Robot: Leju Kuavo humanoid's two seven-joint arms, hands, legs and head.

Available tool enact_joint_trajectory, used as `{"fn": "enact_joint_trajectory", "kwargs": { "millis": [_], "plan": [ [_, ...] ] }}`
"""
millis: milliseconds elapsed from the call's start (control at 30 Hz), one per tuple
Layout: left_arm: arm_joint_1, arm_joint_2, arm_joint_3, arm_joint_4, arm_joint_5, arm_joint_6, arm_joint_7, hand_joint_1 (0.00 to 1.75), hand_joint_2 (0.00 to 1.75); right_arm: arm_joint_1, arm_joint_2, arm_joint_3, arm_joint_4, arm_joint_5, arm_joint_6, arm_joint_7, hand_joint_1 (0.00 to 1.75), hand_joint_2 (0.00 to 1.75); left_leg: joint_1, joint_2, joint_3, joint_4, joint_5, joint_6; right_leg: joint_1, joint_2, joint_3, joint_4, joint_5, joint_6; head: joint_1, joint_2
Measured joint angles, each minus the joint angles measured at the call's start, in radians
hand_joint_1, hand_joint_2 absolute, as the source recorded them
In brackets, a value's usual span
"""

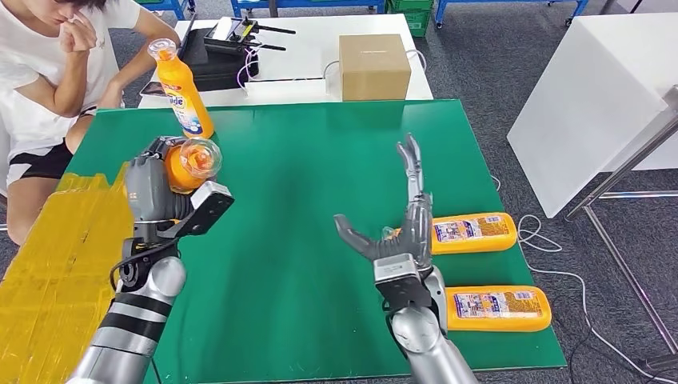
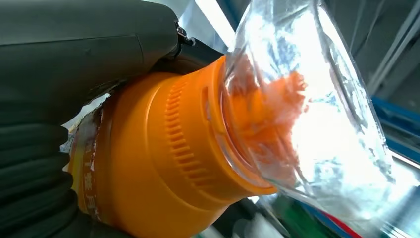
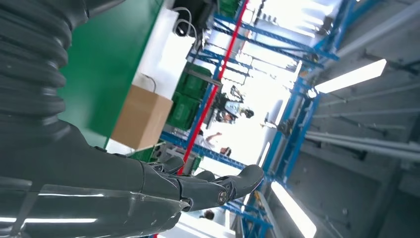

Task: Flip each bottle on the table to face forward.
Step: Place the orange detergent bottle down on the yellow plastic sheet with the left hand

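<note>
The left hand (image 1: 153, 188) grips an orange bottle (image 1: 189, 163), its fingers (image 2: 34, 163) wrapped round the body, clear cap pointing up toward the head camera, with the upright bottle (image 1: 184, 90) just beyond it on the green table (image 1: 304, 168). The right hand (image 1: 404, 232) is spread and holds nothing. Just right of it lie 2 bottles (image 1: 473, 232) (image 1: 497, 309) on their sides, long axes crosswise, nearer this hand.

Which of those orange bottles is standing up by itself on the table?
The bottle at the far left edge, beside the seated person. The left hand holds another off the table, and two lie flat at the right.
</note>
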Motion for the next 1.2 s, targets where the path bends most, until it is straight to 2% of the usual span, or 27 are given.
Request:
{"fn": "enact_joint_trajectory", "kwargs": {
  "millis": [67, 133, 200, 267, 333, 400, 433, 500, 600, 733, 967, 1200],
  "plan": [
    [0.005, 0.012, 0.041, 0.002, -0.230, 0.024, 0.071, 1.75, 1.75, 0.024, -0.010, -0.020, -0.042, -0.008, -0.002, -0.016, 0.00, 1.75, 0.000, 0.000, 0.000, 0.000, 0.000, 0.000, 0.000, 0.000, 0.000, 0.000, 0.000, 0.000, 0.000, 0.000],
    [0.004, 0.032, 0.076, 0.009, -0.360, 0.027, 0.116, 1.75, 1.75, 0.045, -0.021, -0.041, -0.081, -0.015, -0.010, -0.033, 0.00, 1.75, 0.000, 0.001, 0.000, 0.000, 0.000, 0.000, 0.000, 0.000, 0.000, 0.000, 0.000, 0.000, 0.000, 0.000],
    [0.000, 0.064, 0.097, 0.021, -0.409, 0.027, 0.164, 1.75, 1.75, 0.065, -0.031, -0.062, -0.117, -0.022, -0.021, -0.048, 0.00, 1.75, 0.000, 0.001, 0.000, 0.000, 0.000, 0.000, 0.000, 0.001, 0.000, 0.000, 0.000, 0.000, 0.000, 0.000],
    [-0.014, 0.117, 0.093, 0.045, -0.426, 0.025, 0.253, 1.75, 1.75, 0.086, -0.039, -0.084, -0.152, -0.030, -0.035, -0.059, 0.00, 1.75, 0.000, 0.001, 0.001, 0.000, 0.000, 0.000, 0.000, 0.002, 0.000, 0.000, 0.000, 0.000, 0.000, 0.000],
    [-0.040, 0.184, 0.056, 0.088, -0.432, 0.004, 0.361, 1.75, 1.75, 0.105, -0.046, -0.105, -0.181, -0.038, -0.048, -0.067, 0.00, 1.75, 0.000, 0.002, 0.001, 0.000, 0.000, 0.000, 0.001, 0.002, -0.001, 0.000, 0.000, 0.000, 0.000, 0.000],
    [-0.072, 0.250, -0.008, 0.151, -0.433, -0.036, 0.423, 1.75, 1.75, 0.118, -0.053, -0.126, -0.203, -0.042, -0.058, -0.072, 0.00, 1.75, 0.001, 0.002, 0.001, 0.000, 0.000, 0.000, 0.001, 0.002, -0.001, 0.000, 0.000, 0.000, 0.000, 0.000],
    [-0.085, 0.276, -0.038, 0.188, -0.433, -0.050, 0.421, 1.75, 1.75, 0.124, -0.056, -0.135, -0.213, -0.044, -0.061, -0.075, 0.00, 1.75, 0.001, 0.002, 0.001, 0.000, 0.000, 0.000, 0.001, 0.002, 0.000, 0.000, 0.000, 0.000, 0.000, 0.000],
    [-0.097, 0.302, -0.068, 0.268, -0.433, -0.058, 0.358, 1.75, 1.75, 0.137, -0.064, -0.154, -0.229, -0.047, -0.066, -0.079, 0.00, 1.75, 0.001, 0.002, 0.001, 0.000, 0.000, 0.000, 0.001, 0.002, 0.000, 0.000, 0.000, 0.000, 0.000, 0.000],
    [-0.094, 0.306, -0.066, 0.383, -0.432, -0.043, 0.274, 1.75, 1.75, 0.162, -0.075, -0.178, -0.246, -0.048, -0.068, -0.080, 0.00, 1.75, 0.001, 0.003, 0.001, 0.000, 0.000, 0.000, 0.000, 0.004, 0.000, 0.001, 0.000, 0.000, 0.000, 0.000],
    [-0.083, 0.305, -0.059, 0.502, -0.424, -0.016, 0.242, 1.75, 1.75, 0.187, -0.084, -0.200, -0.253, -0.055, -0.067, -0.080, 0.00, 1.75, 0.001, 0.003, 0.000, 0.000, 0.000, 0.000, 0.000, 0.004, -0.001, 0.000, 0.000, 0.000, 0.000, 0.000],
    [-0.077, 0.265, -0.020, 0.645, -0.380, 0.024, 0.162, 1.75, 1.75, 0.195, -0.089, -0.214, -0.249, -0.073, -0.058, -0.079, 0.00, 1.75, 0.000, 0.002, 0.000, 0.000, 0.000, 0.000, 0.000, 0.004, -0.001, -0.001, 0.000, 0.000, 0.000, 0.000],
    [-0.073, 0.212, 0.015, 0.690, -0.343, 0.033, 0.125, 1.75, 1.75, 0.194, -0.089, -0.214, -0.234, -0.073, -0.050, -0.076, 0.00, 1.75, 0.000, 0.002, 0.000, 0.000, 0.000, 0.000, 0.000, 0.004, -0.001, -0.001, 0.000, 0.000, 0.000, 0.000]
  ]
}}
